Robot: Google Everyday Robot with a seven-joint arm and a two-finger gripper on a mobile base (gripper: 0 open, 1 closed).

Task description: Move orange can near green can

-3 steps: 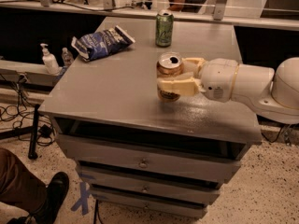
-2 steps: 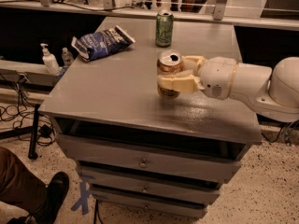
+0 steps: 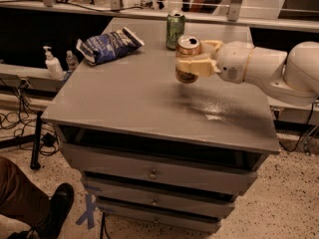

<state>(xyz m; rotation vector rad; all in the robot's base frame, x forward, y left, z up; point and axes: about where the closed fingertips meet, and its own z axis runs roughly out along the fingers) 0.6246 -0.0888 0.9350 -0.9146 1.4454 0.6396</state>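
The orange can (image 3: 187,48) is copper-orange with a silver top and is held upright, lifted a little above the grey table top (image 3: 129,91). My gripper (image 3: 191,59) comes in from the right on a white arm and is shut on this can, with cream fingers (image 3: 193,66) on both sides of it. The green can (image 3: 175,30) stands upright near the table's far edge, just behind and slightly left of the orange can, a short gap apart.
A blue crumpled chip bag (image 3: 107,45) lies at the table's far left. A pump bottle (image 3: 53,64) stands on a lower shelf at left. Drawers (image 3: 153,172) sit under the table top. A person's shoe (image 3: 54,210) is at bottom left.
My gripper has carried the orange can up and toward the far edge, closer to the green can. The green can and chip bag have not moved.
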